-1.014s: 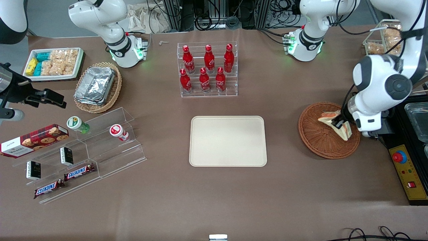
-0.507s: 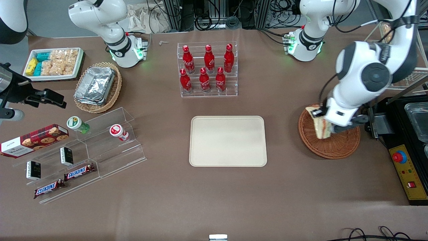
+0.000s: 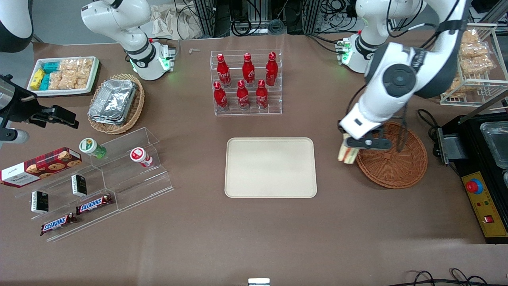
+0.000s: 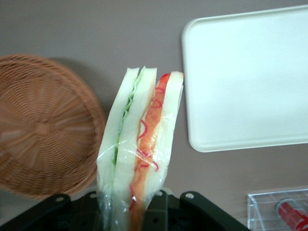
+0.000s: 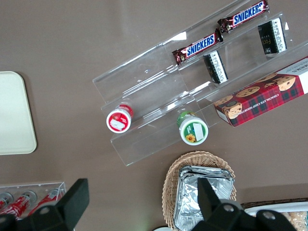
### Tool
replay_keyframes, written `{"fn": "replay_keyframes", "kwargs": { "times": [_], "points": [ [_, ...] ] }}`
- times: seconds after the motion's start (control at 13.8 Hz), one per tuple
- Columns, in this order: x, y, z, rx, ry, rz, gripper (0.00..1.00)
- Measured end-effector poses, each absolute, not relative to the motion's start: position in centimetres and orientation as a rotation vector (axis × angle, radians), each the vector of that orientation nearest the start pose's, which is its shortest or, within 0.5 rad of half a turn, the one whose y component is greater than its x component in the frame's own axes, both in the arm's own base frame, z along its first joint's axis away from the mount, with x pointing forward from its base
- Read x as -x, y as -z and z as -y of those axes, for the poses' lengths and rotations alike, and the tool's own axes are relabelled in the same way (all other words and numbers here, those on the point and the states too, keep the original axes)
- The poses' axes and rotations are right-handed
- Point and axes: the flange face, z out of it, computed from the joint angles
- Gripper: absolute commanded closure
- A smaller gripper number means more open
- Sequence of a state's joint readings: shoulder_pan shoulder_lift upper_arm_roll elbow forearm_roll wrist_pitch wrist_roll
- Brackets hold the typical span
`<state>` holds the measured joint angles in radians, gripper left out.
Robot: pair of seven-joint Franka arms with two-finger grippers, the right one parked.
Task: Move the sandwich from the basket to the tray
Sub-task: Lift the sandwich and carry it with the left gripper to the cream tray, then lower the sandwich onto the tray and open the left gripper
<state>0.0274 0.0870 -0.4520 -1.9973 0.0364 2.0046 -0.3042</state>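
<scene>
The left arm's two-finger gripper (image 3: 349, 146) is closed on the sandwich (image 3: 345, 153), a triangular wedge of white bread in clear film with green and red-orange filling layers. In the wrist view the black fingers (image 4: 159, 211) grip the wedge at one end and the rest of it (image 4: 139, 159) stands out free. The gripper hangs in the air just over the rim of the round reddish-brown woven wicker basket (image 3: 397, 167), on the side that faces the large flat cream-beige rectangular tray (image 3: 270, 167).

So the sandwich is lifted out of the basket and is now above the brown tabletop (image 3: 254, 238), between basket and tray. The basket looks empty. The tray lies near, with a strip of bare table before its short edge.

What can go wrong from here, in my judgement: the grip is only on one end of a soft wedge, and the film is smooth, so the sandwich may slide or turn between the fingers during the travel. If the gripper opens too early, the sandwich falls on the table or on the tray's low rim. If it opens from too high, the wedge can tip over and roll off the edge.
</scene>
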Motion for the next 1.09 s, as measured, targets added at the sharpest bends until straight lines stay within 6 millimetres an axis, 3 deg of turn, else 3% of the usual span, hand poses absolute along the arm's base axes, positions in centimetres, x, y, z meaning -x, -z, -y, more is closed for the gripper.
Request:
{"fn": "replay_keyframes", "kwargs": {
  "times": [0.43,0.65,1.09],
  "points": [
    [-51.9,-34.4,30.5,3.086,-0.117,-0.211,1.00],
    [-53.4,-30.5,32.3,3.064,-0.095,-0.125,1.00],
    [-54.1,-23.5,34.1,3.040,-0.022,0.066,1.00]
  ]
}}
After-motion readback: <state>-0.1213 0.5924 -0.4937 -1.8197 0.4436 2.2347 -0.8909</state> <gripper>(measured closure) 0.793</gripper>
